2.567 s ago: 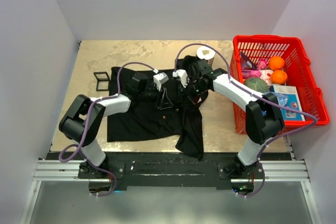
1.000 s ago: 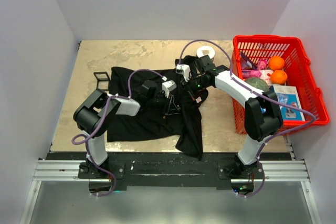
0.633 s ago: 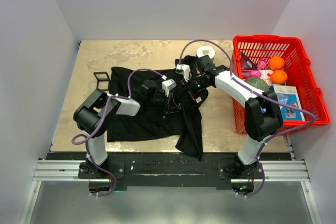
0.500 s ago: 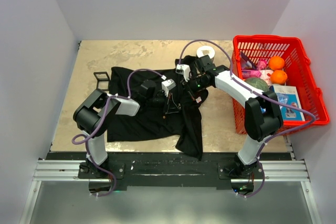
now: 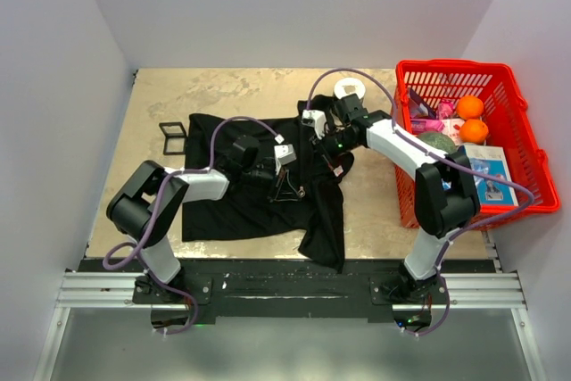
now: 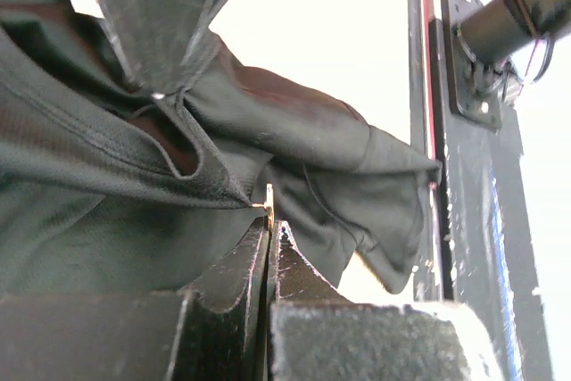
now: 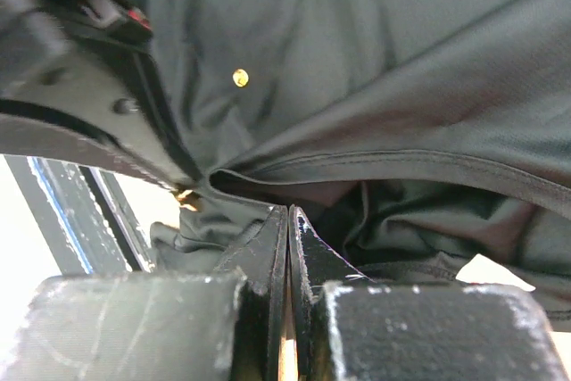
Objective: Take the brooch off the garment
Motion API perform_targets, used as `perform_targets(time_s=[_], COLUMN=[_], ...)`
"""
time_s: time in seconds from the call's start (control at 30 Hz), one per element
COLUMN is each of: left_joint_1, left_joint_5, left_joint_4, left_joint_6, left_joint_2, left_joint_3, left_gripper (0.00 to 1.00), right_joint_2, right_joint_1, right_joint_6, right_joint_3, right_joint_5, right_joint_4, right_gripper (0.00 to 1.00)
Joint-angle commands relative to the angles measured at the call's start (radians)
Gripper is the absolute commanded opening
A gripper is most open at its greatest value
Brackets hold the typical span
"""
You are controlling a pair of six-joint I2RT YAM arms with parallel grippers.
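White walls on three sides, tan mottled table (image 5: 223, 86) beneath. On it, one black garment (image 5: 241, 207), spread out, one corner hanging over the near edge. Left of the garment, one black square frame (image 5: 173, 136); just beyond its far edge, one white tape roll (image 5: 350, 88); right of it, one red basket (image 5: 451, 65) with two oranges (image 5: 470, 106), one green round fruit (image 5: 435, 143), one pink packet (image 5: 439, 111) and one blue-and-white packet (image 5: 489, 171) inside. Over the garment's middle, two grippers. Left gripper (image 6: 270, 220): jaws pressed together, pinching the brooch (image 6: 268, 195), a pale-gold sliver at the very tips, touching a fold of the garment. Right gripper (image 7: 287, 213): jaws closed to a thin slit, nipping a fold of cloth. Near the left gripper's tips, on the cloth, one more gold dot (image 7: 240, 78).
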Motion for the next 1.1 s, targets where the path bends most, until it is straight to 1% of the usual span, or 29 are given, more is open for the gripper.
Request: perform_targets(time_s=[0.0, 0.07, 0.17, 0.2, 0.27, 0.3, 0.37, 0.4, 0.47, 0.5, 0.57, 0.6, 0.63, 0.67, 0.73, 0.8, 0.83, 0.9, 0.97, 1.0, 1.03, 1.07], left_joint_1=[-0.006, -0.006, -0.004, -0.004, -0.006, -0.006, -0.004, -0.006, -0.006, -0.004, -0.001, 0.002, 0.002, 0.005, 0.014, 0.025, 0.037, 0.048, 0.046, 0.046, 0.045, 0.046], left_joint_5=[0.084, 0.089, 0.095, 0.095, 0.089, 0.085, 0.054, 0.04, -0.009, -0.03, -0.096, -0.127, -0.199, -0.234, -0.325, -0.365, -0.388, -0.406, -0.466, -0.497, -0.553, -0.581], left_joint_4=[-0.082, -0.129, -0.202, -0.229, -0.238, -0.255, -0.32, -0.371, -0.398, -0.48, -0.521, -0.559, -0.571, -0.581, -0.588, -0.596, -0.599, -0.614, -0.61, -0.579, -0.567, -0.561], left_joint_6=[0.155, 0.191, 0.273, 0.31, 0.33, 0.376, 0.419, 0.485, 0.542, 0.61, 0.671, 0.735, 0.769, 0.825, 0.873, 0.916, 0.927, 0.956, 1.007, 1.022, 1.039, 1.089], left_joint_2=[-0.042, -0.058, -0.084, -0.089, -0.097, -0.1, -0.123, -0.137, -0.195, -0.215, -0.281, -0.304, -0.349, -0.371, -0.44, -0.486, -0.535, -0.587, -0.678, -0.707, -0.75, -0.767], left_joint_3=[0.002, 0.017, 0.028, 0.033, 0.034, 0.039, 0.057, 0.062, 0.06, 0.06, 0.053, 0.039, 0.028, 0.016, -0.032, -0.074, -0.087, -0.127, -0.171, -0.223, -0.246, -0.268], left_gripper=[0.0, 0.0, 0.0, 0.0, 0.0, 0.0, 0.0, 0.0, 0.0, 0.0, 0.0, 0.0, 0.0, 0.0, 0.0, 0.0, 0.0, 0.0, 0.0, 0.0, 0.0, 0.0], right_joint_2=[0.012, 0.008, 0.012, 0.012, 0.015, 0.015, 0.008, 0.002, -0.02, -0.026, -0.054, -0.064, -0.072, -0.083, -0.11, -0.13, -0.133, -0.124, -0.097, -0.084, -0.066, -0.057], right_joint_1=[-0.007, -0.006, -0.006, -0.007, -0.007, -0.007, -0.007, -0.006, -0.006, -0.006, -0.006, -0.007, -0.007, -0.004, -0.004, 0.014, 0.022, 0.049, 0.069, 0.088, 0.095, 0.108], right_joint_6=[-0.034, -0.046, -0.069, -0.069, -0.075, -0.075, -0.075, -0.083, -0.085, -0.086, -0.086, -0.088, -0.089, -0.089, -0.091, -0.109, -0.117, -0.163, -0.172, -0.178, -0.186, -0.193], right_joint_3=[0.042, 0.042, 0.039, 0.039, 0.039, 0.047, 0.056, 0.064, 0.067, 0.073, 0.076, 0.084, 0.09, 0.096, 0.113, 0.12, 0.12, 0.126, 0.123, 0.12, 0.122, 0.125], right_joint_5=[0.069, 0.144, 0.198, 0.204, 0.203, 0.203, 0.201, 0.2, 0.197, 0.189, 0.177, 0.175, 0.178, 0.183, 0.199, 0.201, 0.192, 0.157, 0.144, 0.138, 0.128, 0.129], right_joint_4=[0.005, 0.007, -0.004, -0.004, -0.006, -0.007, -0.01, -0.015, -0.016, -0.023, -0.023, -0.02, -0.018, -0.013, 0.006, 0.032, 0.043, 0.034, 0.037, 0.042, 0.042, 0.042], right_gripper=[0.0, 0.0, 0.0, 0.0, 0.0, 0.0, 0.0, 0.02, 0.05, 0.16, 0.29, 0.32, 0.36, 0.37, 0.4, 0.41, 0.4, 0.36, 0.35, 0.35, 0.34, 0.32])
